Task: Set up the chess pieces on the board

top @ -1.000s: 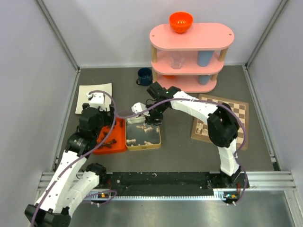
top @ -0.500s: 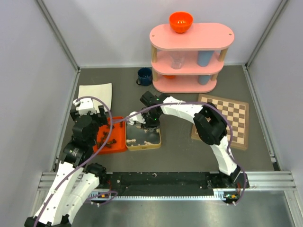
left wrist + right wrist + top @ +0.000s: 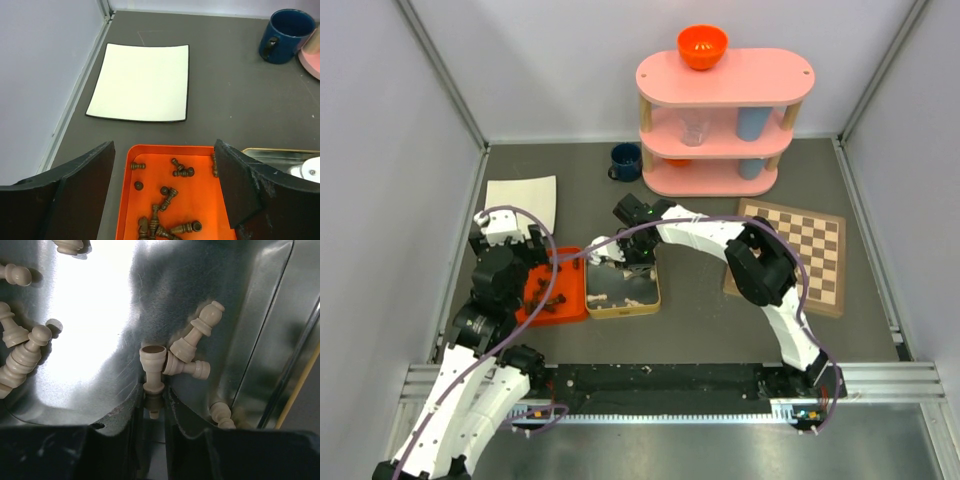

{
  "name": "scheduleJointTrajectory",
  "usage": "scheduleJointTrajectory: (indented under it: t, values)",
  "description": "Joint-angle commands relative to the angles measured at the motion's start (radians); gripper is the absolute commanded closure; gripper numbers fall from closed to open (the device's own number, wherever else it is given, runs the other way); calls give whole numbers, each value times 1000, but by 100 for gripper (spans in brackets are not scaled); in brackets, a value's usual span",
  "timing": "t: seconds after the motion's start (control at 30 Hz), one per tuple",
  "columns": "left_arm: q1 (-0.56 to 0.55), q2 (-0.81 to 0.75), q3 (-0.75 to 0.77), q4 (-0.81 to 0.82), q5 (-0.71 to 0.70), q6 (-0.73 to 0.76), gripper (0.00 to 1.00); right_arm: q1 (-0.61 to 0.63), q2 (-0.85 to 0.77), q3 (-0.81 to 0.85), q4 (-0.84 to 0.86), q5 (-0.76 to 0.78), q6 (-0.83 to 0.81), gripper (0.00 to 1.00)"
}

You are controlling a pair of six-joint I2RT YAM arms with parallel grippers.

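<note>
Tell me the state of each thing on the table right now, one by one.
Left fingers: open, over the tray.
Right fingers: shut on a cream piece.
Cream piece: gripped, inside the tin.
Tin: open, cream pieces lying inside.
Tray: holds dark pieces, lying down.
Board: no pieces on the visible squares.
Mug: upright.

the top view is bright, evenly lit from above, shadows faint. the left wrist view is sharp, the left gripper (image 3: 164, 155) dark along the bottom. in the right wrist view white glare burns out the tin (image 3: 100, 315) floor; one chess piece (image 3: 152, 365) is crisp, the right gripper (image 3: 154, 402) dark, soft.
</note>
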Motion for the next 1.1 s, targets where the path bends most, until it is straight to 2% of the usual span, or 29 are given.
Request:
scheduleJointTrajectory:
  t: [0.0,0.27,0.53,0.77,0.87,0.93,1.07]
  values:
    - [4,-46,-2,51,68,-34,15,17,-76,14,9,-66,38,97]
    - [4,-99,59,-83,281,-261,12,16,-276,-61,-7,-194,100,98]
    - [2,-129,18,-98,455,-439,11,-6,-267,-58,-5,-220,213,99]
    - [4,-47,-114,46,754,-605,11,-30,-319,-80,-8,-296,299,98]
    - [4,15,-186,184,893,-712,10,-47,-381,-119,-8,-344,289,98]
    - [4,48,-249,342,1003,-778,9,-50,-408,-155,-8,-358,279,98]
    - [4,139,-347,621,1105,-963,12,-50,-459,-192,-7,-393,268,98]
